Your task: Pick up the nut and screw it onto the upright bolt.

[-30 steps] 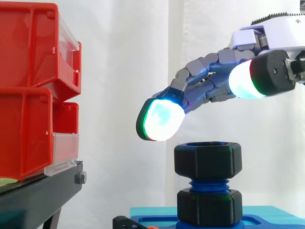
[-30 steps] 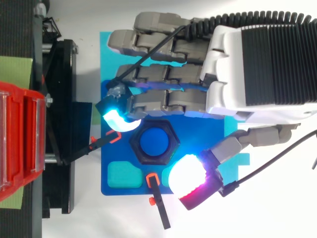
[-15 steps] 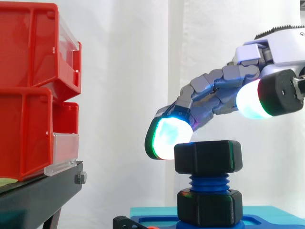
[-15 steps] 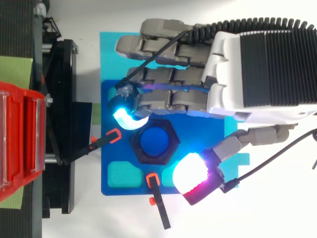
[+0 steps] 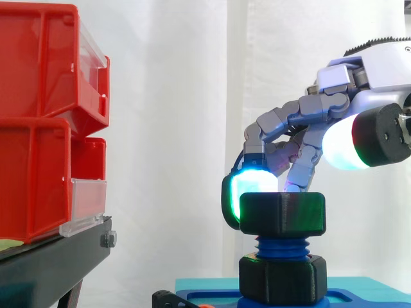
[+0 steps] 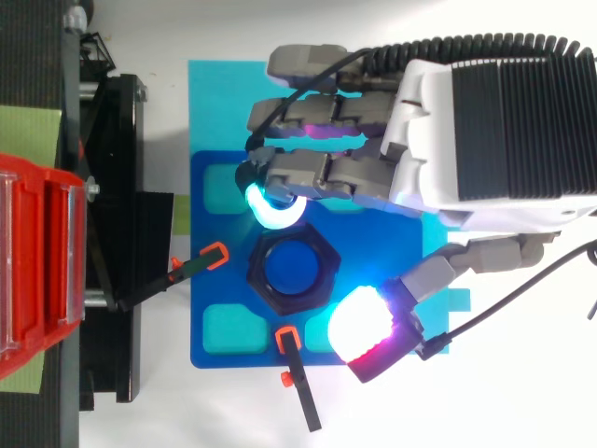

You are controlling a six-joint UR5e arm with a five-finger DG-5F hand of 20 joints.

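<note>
A black hex nut (image 5: 282,213) sits on top of the upright blue bolt (image 5: 281,247), whose blue end (image 6: 291,269) shows through the nut's hole in the top view. The bolt rises from a second black nut (image 5: 282,279) on a blue base plate (image 6: 210,280). My hand (image 6: 494,131) reaches in from the right with its fingers curled down over the nut. One glowing fingertip (image 6: 272,213) presses the nut's far left side. The thumb pad (image 6: 359,327) hangs at the near right, a little above the nut and apart from it.
Red bins (image 5: 45,128) are stacked on a black stand (image 5: 51,263) at the left. Two black clamp levers with orange tips (image 6: 298,373) lie at the plate's near and left edges. A teal mat (image 6: 215,103) lies under the plate.
The fingers have curled further and come down and to the right, from above the nut's left side to against it. The nut seems slightly turned. The thumb has come down too.
</note>
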